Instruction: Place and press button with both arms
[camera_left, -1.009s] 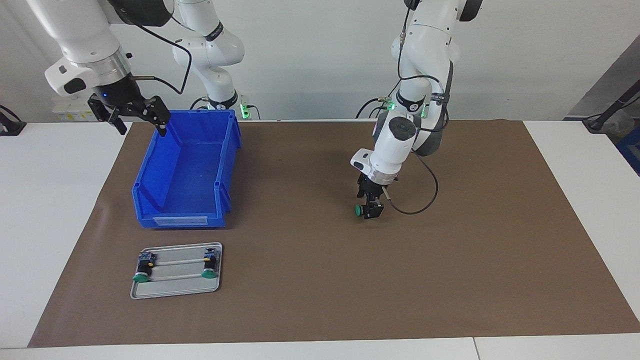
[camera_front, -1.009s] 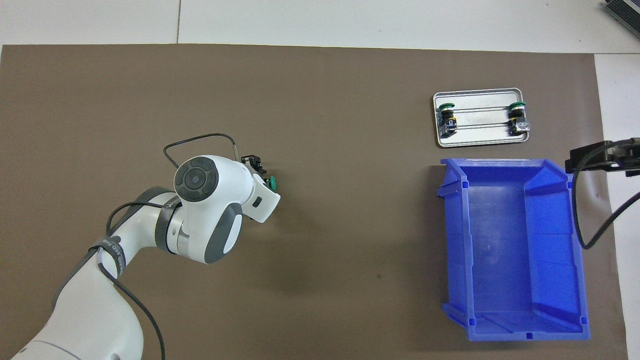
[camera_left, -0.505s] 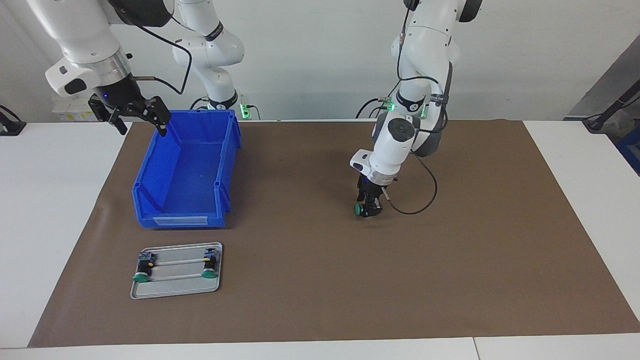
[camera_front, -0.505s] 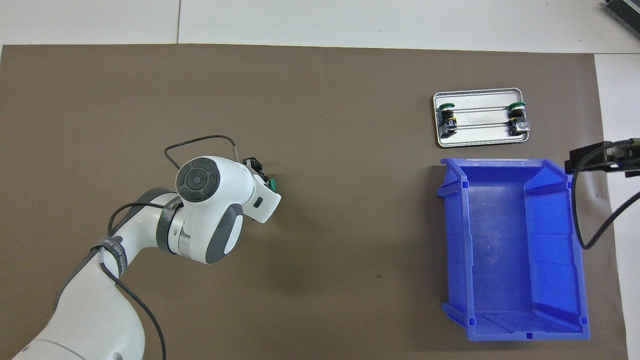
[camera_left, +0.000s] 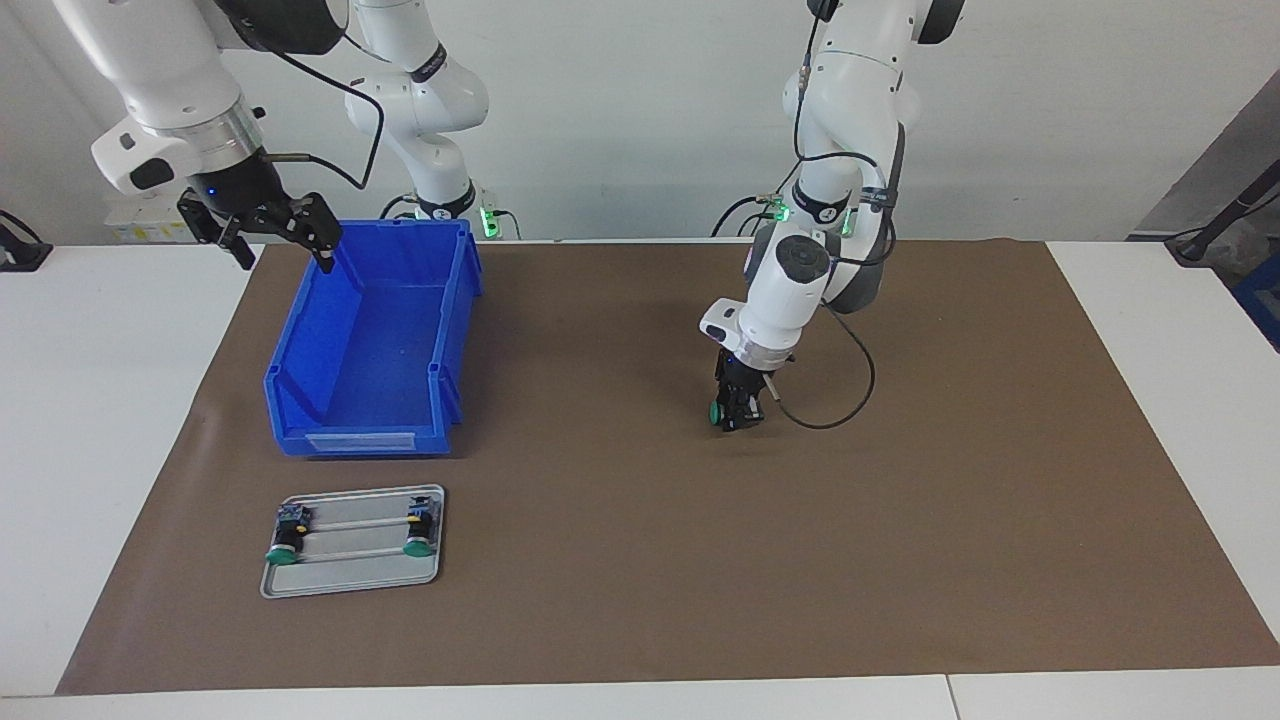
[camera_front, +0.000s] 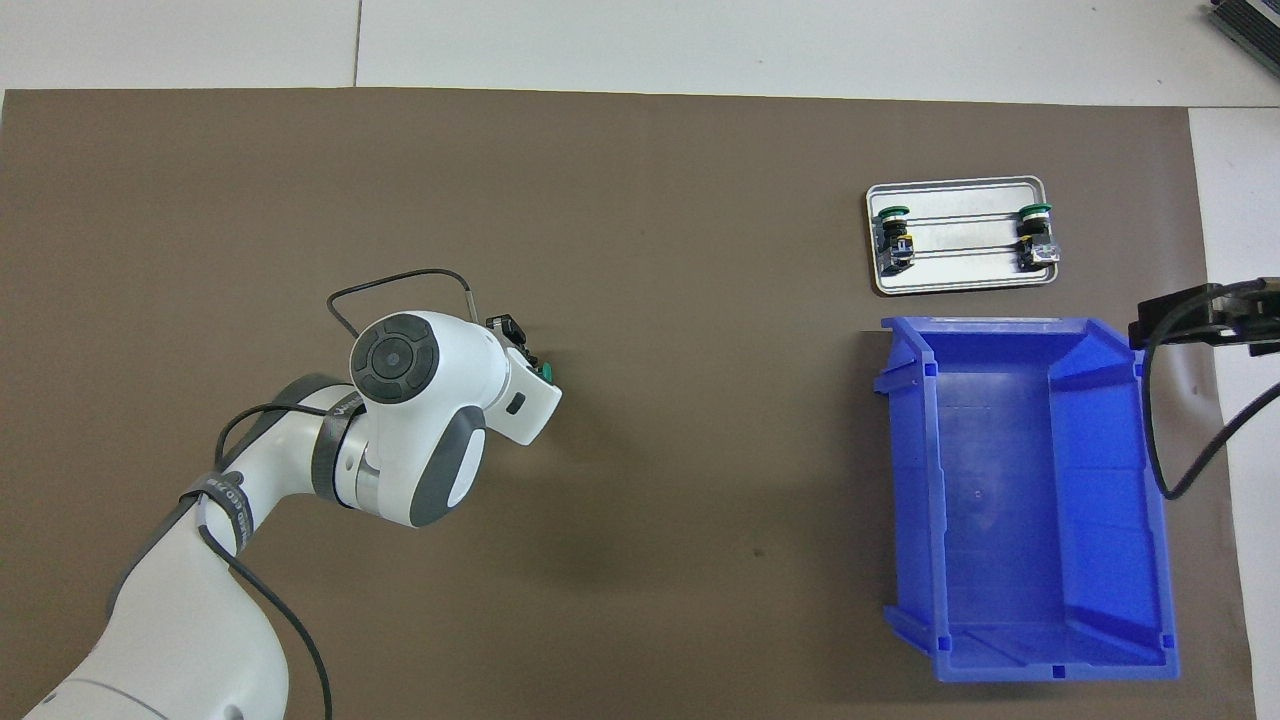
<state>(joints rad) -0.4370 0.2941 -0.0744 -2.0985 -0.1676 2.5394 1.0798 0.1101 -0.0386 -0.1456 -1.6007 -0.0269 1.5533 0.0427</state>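
From across the tabletop, your left hand (camera_left: 737, 412) is down at the brown mat (camera_left: 650, 560), closing on the button (camera_left: 722, 412), green cap sideways. Your right hand (camera_left: 270, 235) waits released over the blue bin's (camera_left: 370, 350) rim.

From overhead, the button (camera_front: 544, 373) peeks beside the left wrist; two more buttons (camera_front: 893, 232) lie on the metal tray (camera_front: 960, 280) beside the bin.

A bright blue bin (camera_left: 370, 350) stands on a plain brown mat (camera_left: 640, 560) — beside it, farther from the robots, a silver-grey tray (camera_left: 352, 580) carries two green-capped, black-bodied buttons (camera_left: 283, 541). White arms (camera_left: 800, 280) — dark grey joint caps, black cables — lead to black grippers.
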